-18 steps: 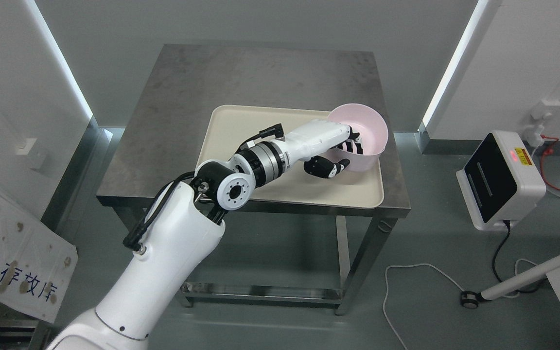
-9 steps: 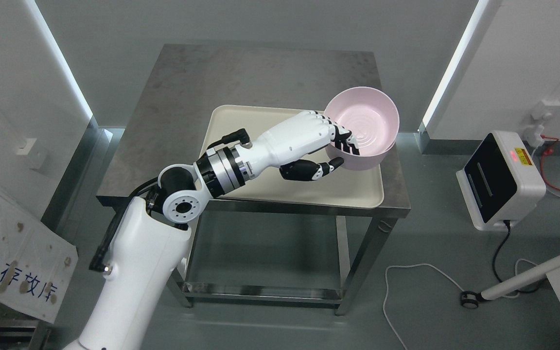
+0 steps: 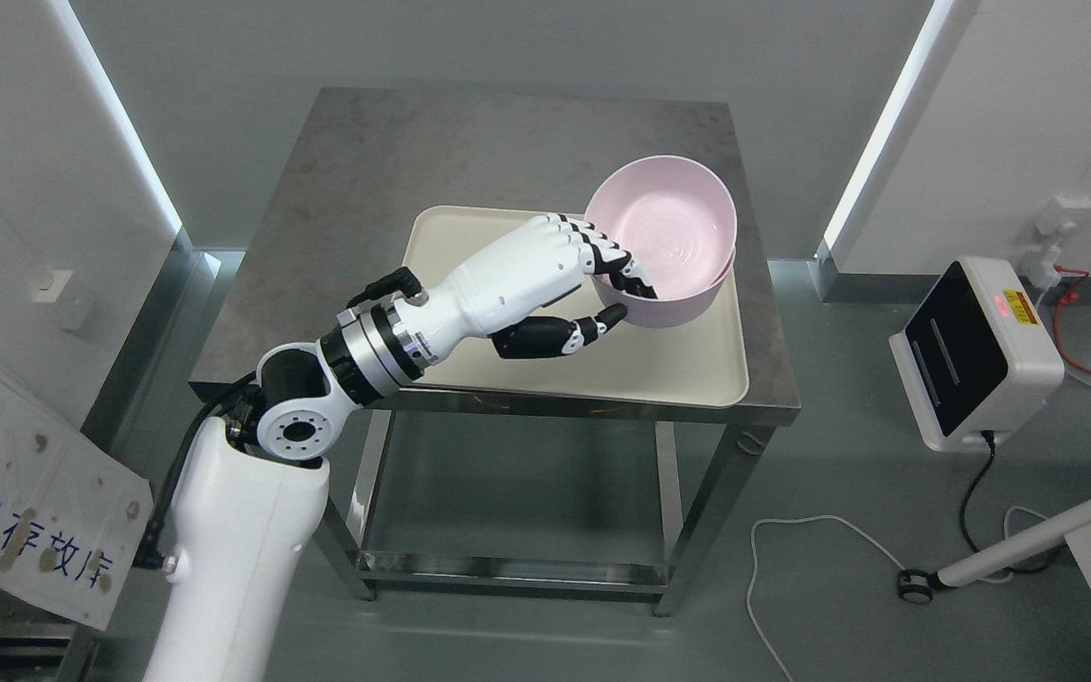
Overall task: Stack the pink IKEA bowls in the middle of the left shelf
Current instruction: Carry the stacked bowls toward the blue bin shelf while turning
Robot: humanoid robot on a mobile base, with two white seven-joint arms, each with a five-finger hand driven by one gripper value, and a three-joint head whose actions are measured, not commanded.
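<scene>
Steel table (image 3: 470, 170) in the middle of the scene, grey top bare on its far half. On the near half, toward the right edge, a cream tray (image 3: 659, 365) with nothing resting on it just now.

Above the tray's far right corner, two pink bowls (image 3: 673, 223) — lifted clear, opening up and tipped slightly toward the camera. Two bowls visible, one nested in the other; no shelf in view.

Left hand (image 3: 564, 284) gripping the bowls by their near left rim: black fingers (image 3: 626, 270) hooked over the edge into the inside, thumb (image 3: 569, 333) pressed against the outer wall from below. Arm entering from the lower left, forearm angled up across the table's near edge. Right hand nowhere in the picture.

Step in hand, by the look of it: carrying the bowls off the tray toward the shelf on the left.

- Best kept level or tipped only slightly; a rim pinch on one side leaves the far side hanging, so a quick swing could twist them loose.
- Worth clearing the tray lip and table edge before sweeping left.
- Smooth plastic, probably slippery — steady squeeze, no regripping in the air.
- For stacking, bowls to come down centred and opening up over whatever sits on the middle shelf, with release only once settled.
</scene>
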